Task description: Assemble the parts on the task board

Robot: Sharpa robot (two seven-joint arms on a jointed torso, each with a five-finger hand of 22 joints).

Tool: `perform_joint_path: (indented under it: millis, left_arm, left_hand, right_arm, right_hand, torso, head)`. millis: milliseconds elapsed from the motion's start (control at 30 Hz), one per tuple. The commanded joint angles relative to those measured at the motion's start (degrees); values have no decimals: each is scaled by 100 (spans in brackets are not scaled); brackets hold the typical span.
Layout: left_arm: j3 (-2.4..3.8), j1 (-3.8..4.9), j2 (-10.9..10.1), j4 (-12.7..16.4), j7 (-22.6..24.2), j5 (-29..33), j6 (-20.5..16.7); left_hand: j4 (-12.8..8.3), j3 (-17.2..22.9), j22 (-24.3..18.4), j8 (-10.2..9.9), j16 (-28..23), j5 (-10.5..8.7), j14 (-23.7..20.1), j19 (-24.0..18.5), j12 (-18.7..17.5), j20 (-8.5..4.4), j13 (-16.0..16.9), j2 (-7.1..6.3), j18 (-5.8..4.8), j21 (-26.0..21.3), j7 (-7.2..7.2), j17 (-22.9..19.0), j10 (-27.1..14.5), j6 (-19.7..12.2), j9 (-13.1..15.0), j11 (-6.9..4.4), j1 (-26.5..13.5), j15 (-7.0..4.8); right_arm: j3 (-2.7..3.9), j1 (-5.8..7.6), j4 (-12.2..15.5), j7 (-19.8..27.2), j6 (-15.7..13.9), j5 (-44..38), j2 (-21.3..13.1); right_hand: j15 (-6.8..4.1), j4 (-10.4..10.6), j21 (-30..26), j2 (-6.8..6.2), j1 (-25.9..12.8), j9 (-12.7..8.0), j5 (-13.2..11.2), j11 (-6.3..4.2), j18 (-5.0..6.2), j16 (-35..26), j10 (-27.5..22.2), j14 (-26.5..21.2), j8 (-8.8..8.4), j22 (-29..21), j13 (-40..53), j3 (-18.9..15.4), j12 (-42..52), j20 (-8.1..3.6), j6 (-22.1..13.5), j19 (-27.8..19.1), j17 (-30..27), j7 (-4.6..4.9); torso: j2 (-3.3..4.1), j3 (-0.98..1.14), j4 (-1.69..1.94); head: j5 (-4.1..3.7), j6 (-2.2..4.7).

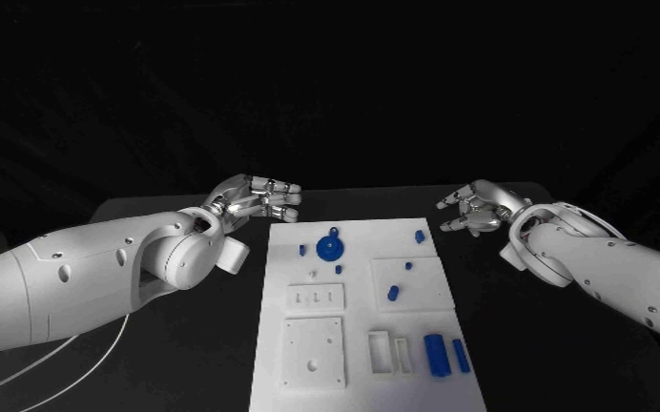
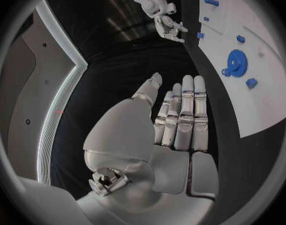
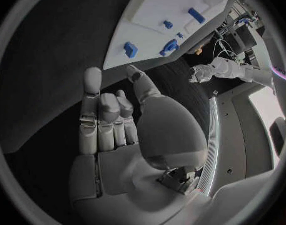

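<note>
The white task board (image 1: 360,336) lies in the middle of the table. A blue gear (image 1: 330,246) sits near its far edge, with a small blue piece (image 1: 418,236) at the far right corner. Another blue piece (image 1: 394,292) lies mid-board, and two long blue bars (image 1: 435,353) lie at the near right. My left hand (image 1: 256,198) hovers off the board's far left corner, holding nothing, its fingers straight and side by side (image 2: 183,117). My right hand (image 1: 479,207) hovers off the far right corner, also holding nothing, fingers loosely bent (image 3: 108,120).
White raised blocks with slots and holes (image 1: 315,340) stand on the board's near half. A white cable (image 1: 83,355) trails under my left arm. Black table (image 1: 550,355) lies on both sides of the board.
</note>
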Motion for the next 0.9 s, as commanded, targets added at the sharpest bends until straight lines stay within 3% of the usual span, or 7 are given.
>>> perform_joint_path:
  millis: [33, 133, 300, 633, 900]
  left_arm:
    - [2, -4, 16, -9, 96, -10, 79]
    - [2, -9, 20, -23, 96, -10, 84]
    - [2, -15, 22, -37, 94, -10, 102]
    - [2, -17, 28, -35, 90, -10, 116]
    - [2, -18, 32, -33, 84, -10, 120]
  left_hand:
    - [5, 32, 16, 9, 22, 19, -39, -47, 25, 5, 8, -22, -1, 18, -6, -7, -24, -39, 4, -5, 9, -15]
    - [5, 32, 16, 9, 22, 19, -39, -47, 25, 5, 8, -22, -1, 18, -6, -7, -24, -39, 4, -5, 9, -15]
    - [-10, 43, 23, 11, 18, 15, -44, -61, 26, 6, 8, -22, 1, 35, -4, -8, -27, -38, 5, -3, 11, -13]
    - [-10, 43, 23, 11, 18, 15, -44, -61, 26, 6, 8, -22, 1, 35, -4, -8, -27, -38, 5, -3, 11, -13]
    - [-10, 43, 23, 11, 18, 15, -44, -61, 26, 6, 8, -22, 1, 35, -4, -8, -27, -38, 5, -3, 11, -13]
  right_arm:
    - [-1, -59, -100, 279, 347, 181, 46]
    - [-1, -107, -199, 296, 383, 162, 101]
    - [-1, -190, -390, 353, 366, 269, 231]
    - [-2, -333, -563, 389, 384, 352, 441]
    - [-2, -402, -691, 417, 314, 354, 564]
  right_hand:
    - [19, -14, -28, 9, 18, -8, -2, 18, 41, -27, -39, -17, -21, 27, -16, 65, -27, -12, -41, 59, -10, -9]
    - [18, -23, -42, -4, 93, -9, -109, 18, 43, -23, -39, -18, -21, 73, -20, 219, -27, -15, -42, 59, -7, -5]
    - [10, 12, -64, 2, 48, -7, -502, 4, 35, 16, -9, 2, -19, 122, 8, 342, 13, -21, -35, 83, 26, -19]
    - [8, 8, -86, 39, 17, -6, -525, 3, 34, 58, 9, 12, -17, 146, 43, 369, 51, -24, 20, 105, 67, -25]
    - [13, 33, -119, 102, -84, -8, -602, 11, 36, 80, 20, 23, -20, 190, 66, 418, 79, -20, 64, 124, 90, -22]
  torso:
    - [5, -1, 16]
    - [8, 13, 21]
    - [13, 11, 17]
    - [7, 1, 19]
    - [-1, -4, 19]
  head:
    - [-14, 38]
    - [-33, 24]
    - [-14, -11]
    - [-29, -87]
    - [-25, -105]
